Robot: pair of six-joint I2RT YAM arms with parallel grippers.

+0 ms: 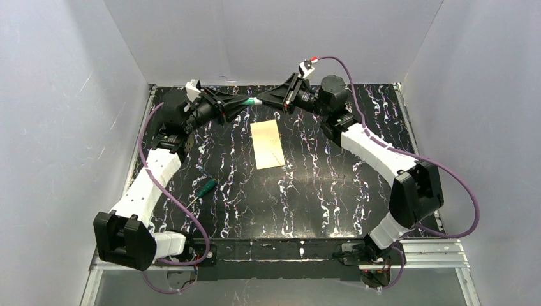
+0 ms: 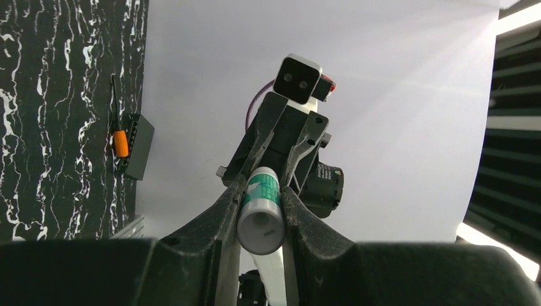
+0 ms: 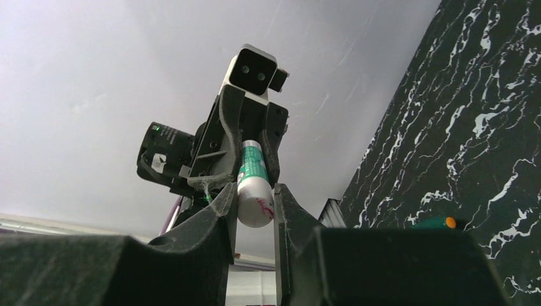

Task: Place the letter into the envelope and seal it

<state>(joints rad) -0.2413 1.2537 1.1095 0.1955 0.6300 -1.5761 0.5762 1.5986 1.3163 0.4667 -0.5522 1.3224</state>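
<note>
The letter (image 1: 266, 145), a flat tan sheet, lies on the black marbled table (image 1: 332, 185) at centre back. No white envelope shows in any view. Both grippers meet tip to tip above the back of the table and hold one green-and-white glue stick (image 1: 250, 102) between them. My left gripper (image 1: 240, 104) is shut on its one end (image 2: 261, 213). My right gripper (image 1: 263, 100) is shut on the other, rounded white end (image 3: 254, 191). The stick hangs in the air just behind the letter's far edge.
A green-handled screwdriver (image 1: 205, 187) lies on the table's left side, near the left arm. White walls close in the back and both sides. A small black box with an orange part (image 2: 131, 145) sits at the table's edge by the wall.
</note>
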